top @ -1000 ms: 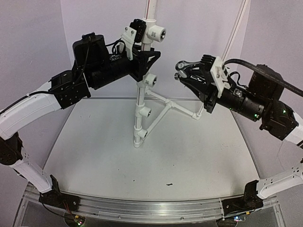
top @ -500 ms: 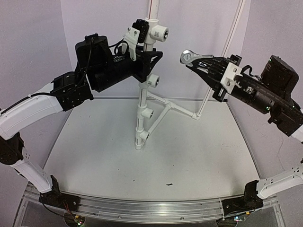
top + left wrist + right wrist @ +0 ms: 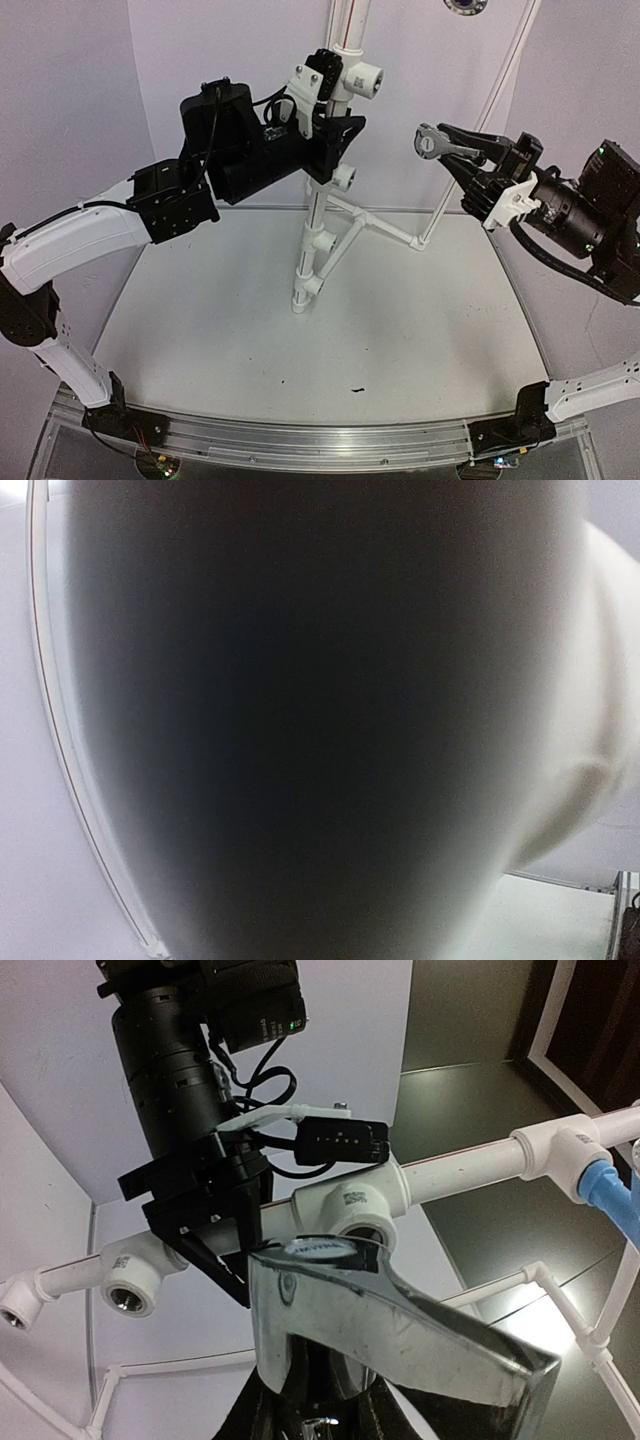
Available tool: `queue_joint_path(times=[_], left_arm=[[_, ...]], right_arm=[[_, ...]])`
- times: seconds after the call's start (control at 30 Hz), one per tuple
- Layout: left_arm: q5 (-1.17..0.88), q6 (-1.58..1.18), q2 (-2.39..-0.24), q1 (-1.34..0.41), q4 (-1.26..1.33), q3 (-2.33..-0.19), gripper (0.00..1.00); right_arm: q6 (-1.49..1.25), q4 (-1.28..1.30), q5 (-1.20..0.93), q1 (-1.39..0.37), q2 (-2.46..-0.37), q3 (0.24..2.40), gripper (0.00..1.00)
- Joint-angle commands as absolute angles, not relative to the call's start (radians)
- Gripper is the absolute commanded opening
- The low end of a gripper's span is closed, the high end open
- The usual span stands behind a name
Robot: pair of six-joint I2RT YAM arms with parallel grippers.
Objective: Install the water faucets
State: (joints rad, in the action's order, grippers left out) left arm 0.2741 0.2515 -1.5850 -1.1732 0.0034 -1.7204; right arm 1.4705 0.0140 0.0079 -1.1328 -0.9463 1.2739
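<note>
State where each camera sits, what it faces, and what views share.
Top external: above and behind the robot, looking down at the table; shows left gripper clamped on the pipe stand, right gripper holding a faucet.
Left wrist: close against a blurred dark surface; no fingers show.
Right wrist: looks past its faucet at the pipe stand and left gripper, all shared with top external.

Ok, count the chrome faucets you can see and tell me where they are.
1. The faucet is clamped in the right gripper, in the air right of the white pipe stand, apart from it. Others could be hidden behind the left arm.
</note>
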Motion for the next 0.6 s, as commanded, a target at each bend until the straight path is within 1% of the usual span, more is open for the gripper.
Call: queue_joint_path(times=[0.0,0.13,0.23,0.4,0.57], left_arm=[[0.261,0.140,-1.671,-1.192,-0.184,-1.669,0.00],[0.252,0.106,-1.643,-1.193,-0.183,-1.629,0.00],[0.234,0.081,-1.619,-1.199,-0.183,-1.588,0.00],[0.202,0.040,-1.590,-1.204,-0.183,-1.531,0.00],[0.182,0.006,-1.596,-1.207,-0.184,-1.513,0.00]], right_arm=[[1.519,-0.060,-0.026,-1.134,-0.937,1.321,0.00],[1.495,-0.070,-0.098,-1.134,-0.936,1.319,0.00],[1.535,-0.094,-0.094,-1.134,-0.953,1.302,0.00],[1.529,-0.130,-0.142,-1.134,-0.934,1.268,0.00],[1.459,-0.146,-0.204,-1.134,-0.910,1.240,0.00]])
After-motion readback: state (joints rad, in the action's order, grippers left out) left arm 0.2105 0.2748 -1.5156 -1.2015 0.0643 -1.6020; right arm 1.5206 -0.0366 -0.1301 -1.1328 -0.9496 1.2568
